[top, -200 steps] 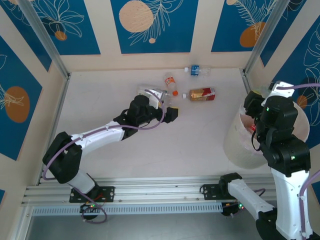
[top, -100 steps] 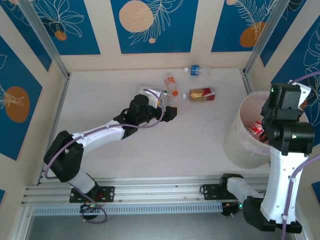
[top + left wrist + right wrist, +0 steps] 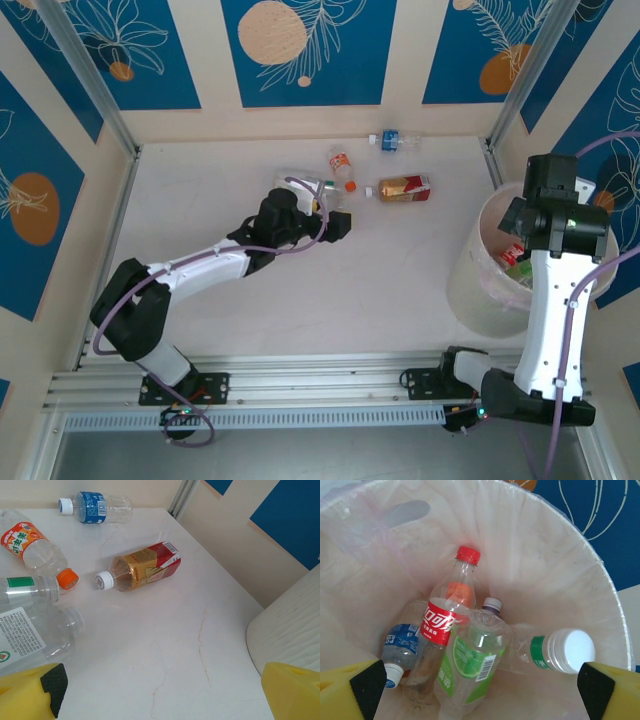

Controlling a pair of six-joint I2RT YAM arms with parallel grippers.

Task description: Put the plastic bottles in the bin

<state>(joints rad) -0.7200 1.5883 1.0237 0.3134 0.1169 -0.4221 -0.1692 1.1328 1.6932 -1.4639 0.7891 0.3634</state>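
Observation:
My right gripper (image 3: 482, 696) hangs open over the bin (image 3: 547, 555), nothing between its yellow fingers (image 3: 355, 690). Inside lie several plastic bottles: a red-labelled one (image 3: 442, 625), a green-labelled one (image 3: 470, 667), a white-capped one (image 3: 555, 652) and a blue-labelled one (image 3: 400, 647). My left gripper (image 3: 165, 700) is open well above the table. Ahead of it lie a red-and-gold bottle (image 3: 142, 570), an orange-labelled one (image 3: 32, 545), a blue-labelled one (image 3: 95, 507) and two clear ones (image 3: 30, 630). From above, the left gripper (image 3: 335, 217) sits beside that cluster (image 3: 405, 188).
The bin (image 3: 480, 290) stands at the table's right side, its wall (image 3: 290, 625) to the right of my left gripper. Patterned blue walls and metal posts (image 3: 515, 90) close in the table on three sides. Bare marble tabletop (image 3: 380, 280) lies between the arms.
My right gripper has opened and come down above the bin, and a green-labelled bottle now lies inside. The left arm has barely moved.

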